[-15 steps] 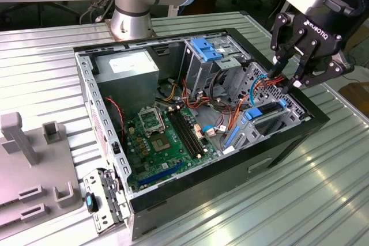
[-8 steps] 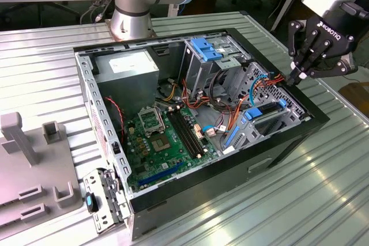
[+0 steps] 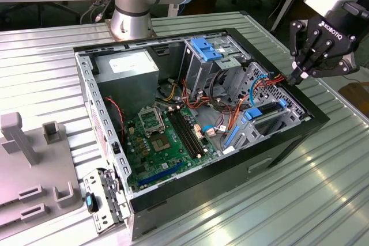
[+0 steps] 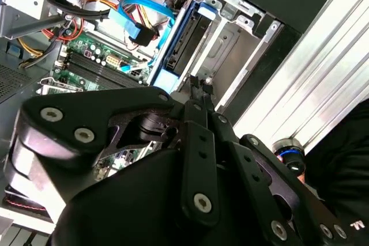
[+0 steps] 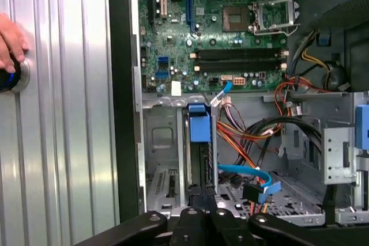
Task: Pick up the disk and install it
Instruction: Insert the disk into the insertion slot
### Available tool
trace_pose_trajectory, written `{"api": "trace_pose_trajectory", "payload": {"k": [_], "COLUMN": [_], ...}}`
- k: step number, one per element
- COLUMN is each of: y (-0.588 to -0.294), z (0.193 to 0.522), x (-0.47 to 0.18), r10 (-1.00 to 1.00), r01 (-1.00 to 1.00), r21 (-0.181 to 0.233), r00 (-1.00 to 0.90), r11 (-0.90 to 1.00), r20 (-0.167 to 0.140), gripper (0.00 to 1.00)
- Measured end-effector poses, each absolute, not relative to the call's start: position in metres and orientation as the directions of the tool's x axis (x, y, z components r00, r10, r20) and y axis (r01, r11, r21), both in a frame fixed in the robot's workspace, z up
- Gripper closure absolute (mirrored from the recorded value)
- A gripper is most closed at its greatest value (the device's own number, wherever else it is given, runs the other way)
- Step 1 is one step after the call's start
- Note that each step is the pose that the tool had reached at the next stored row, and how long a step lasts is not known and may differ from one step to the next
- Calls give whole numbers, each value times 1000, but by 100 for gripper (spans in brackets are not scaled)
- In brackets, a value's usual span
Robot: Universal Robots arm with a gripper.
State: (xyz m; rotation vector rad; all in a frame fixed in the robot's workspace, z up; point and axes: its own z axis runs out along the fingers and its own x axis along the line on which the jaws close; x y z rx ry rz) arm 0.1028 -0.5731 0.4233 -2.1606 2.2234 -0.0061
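I see the gripper (image 3: pixel 298 76) pinched narrow with nothing between its fingers, hanging over the computer case (image 3: pixel 86 84) rim at about two o'clock from the motherboard (image 3: pixel 167 142). The disk (image 4: pixel 184 36) stands on edge in its bay, blue frame around it, just beyond the fingertips in the second wrist view. I cannot tell whether it is fully seated. My worry is the loose cables (image 5: pixel 253 136) beside that bay: a push could snag them or trap one. A skewed push could jam the frame against the bay wall. A person's hand (image 5: pixel 8 38) rests at a button (image 5: pixel 8 79) on the table (image 5: pixel 69 113).
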Motion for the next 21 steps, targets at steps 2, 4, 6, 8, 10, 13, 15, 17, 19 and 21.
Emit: {"api": "trace_pose_trajectory", "payload": {"k": [2,4,6,8,10,13,15,17,19,21], "y": [-573,-573,-573,-573,-573,-573,-573,-573,-573,-573], "z": [423,422,421,420,418,416,414,411,410,409], "x": [108,113,117,120,123,130,134,141,142,142], "r10": [-1000,-998,-997,-995,-992,-988,-986,-980,-972,-957], "r01": [-1000,-998,-996,-995,-992,-988,-986,-980,-972,-957], "r21": [-31,-31,-31,-31,-31,-31,-31,-31,-31,-31], "r00": [2,51,79,100,122,150,166,197,235,290], "r11": [-1,-50,-78,-99,-121,-149,-166,-196,-235,-289], "r20": [-27,-27,-27,-27,-27,-26,-26,-26,-26,-26], "gripper": [89,89,89,89,89,89,89,89,89,89]}}
